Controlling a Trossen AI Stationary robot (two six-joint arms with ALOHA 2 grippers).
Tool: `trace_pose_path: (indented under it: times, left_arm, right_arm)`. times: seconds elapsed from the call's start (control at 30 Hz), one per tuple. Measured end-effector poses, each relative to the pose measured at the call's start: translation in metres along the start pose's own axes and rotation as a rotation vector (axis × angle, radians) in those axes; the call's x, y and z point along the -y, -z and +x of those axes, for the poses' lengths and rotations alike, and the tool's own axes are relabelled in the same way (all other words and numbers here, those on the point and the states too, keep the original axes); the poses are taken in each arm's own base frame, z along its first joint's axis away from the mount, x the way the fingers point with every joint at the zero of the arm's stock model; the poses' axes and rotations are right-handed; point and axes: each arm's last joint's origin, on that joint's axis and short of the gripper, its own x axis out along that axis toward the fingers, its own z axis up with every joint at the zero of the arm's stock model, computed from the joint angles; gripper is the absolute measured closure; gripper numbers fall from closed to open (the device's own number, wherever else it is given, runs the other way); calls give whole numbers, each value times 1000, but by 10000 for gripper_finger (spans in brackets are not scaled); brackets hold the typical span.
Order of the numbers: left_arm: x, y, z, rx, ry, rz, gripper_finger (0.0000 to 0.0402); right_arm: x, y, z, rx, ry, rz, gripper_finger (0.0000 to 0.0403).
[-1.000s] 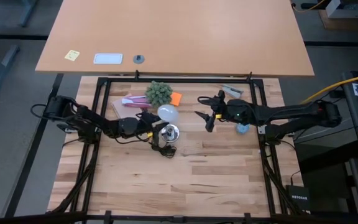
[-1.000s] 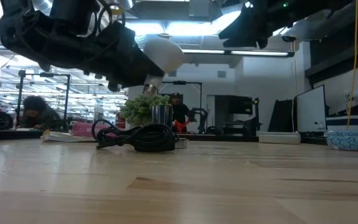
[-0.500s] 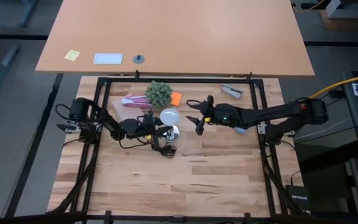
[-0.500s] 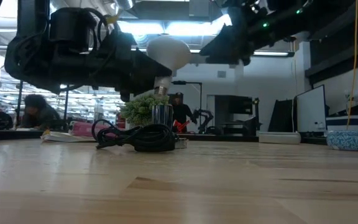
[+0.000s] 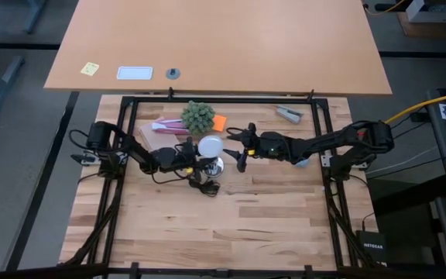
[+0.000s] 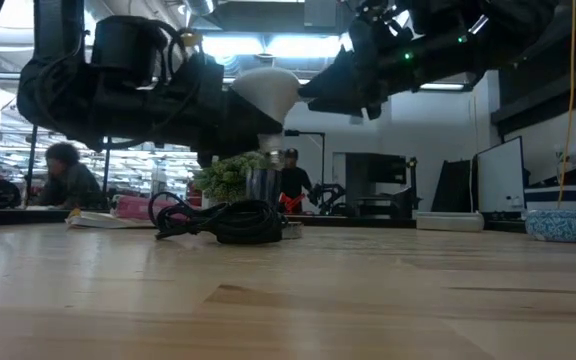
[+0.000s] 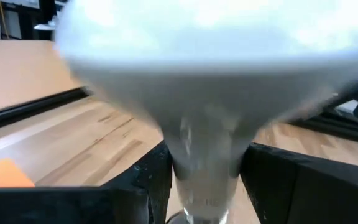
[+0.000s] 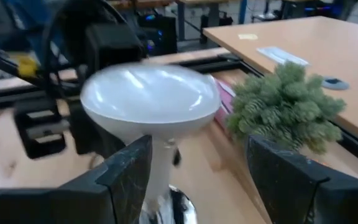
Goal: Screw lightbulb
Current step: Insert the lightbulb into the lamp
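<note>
Overhead looks down; low looks level; wrists close on lightbulb [image 5: 210,145].

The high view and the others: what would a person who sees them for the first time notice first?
First, the white lightbulb near the middle of the wooden table, held upright by its neck in the left hand, directly above the shiny socket and its black cord. Next, the right hand, open, close beside the bulb on its right. Behind them stands a small green plant.
</note>
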Motion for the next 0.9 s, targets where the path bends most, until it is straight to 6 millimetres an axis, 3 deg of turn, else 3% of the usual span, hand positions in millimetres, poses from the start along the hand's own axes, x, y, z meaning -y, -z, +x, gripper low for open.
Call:
trace_pose_path:
  times: [0.23,0.9]
  left_arm:
    - [2,0,5,-21,-4,25,251]
    - [2,0,5,-19,-4,45,251]
  right_arm:
    - [-1,0,0,-3,-40,0,143]
    - [1,27,-4,-286,-45,30,143]
